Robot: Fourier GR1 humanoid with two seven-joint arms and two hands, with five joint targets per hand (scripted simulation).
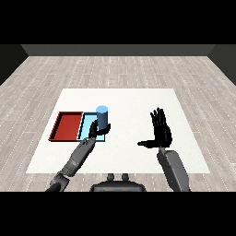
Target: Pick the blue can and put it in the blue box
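The blue can (102, 117) stands upright over the right part of the light blue tray (87, 124), and I cannot tell whether it touches the tray floor. My left hand (95, 130) is at the can's lower part with fingers curled round it. Part of the blue tray is hidden behind the can and that hand. My right hand (161, 130) is raised over the table right of centre, fingers straight and thumb spread out to the left, holding nothing.
A red tray (66, 126) lies directly left of the blue tray, sharing a wall with it. Both sit on the left half of the white table (138, 101). Wooden floor surrounds the table.
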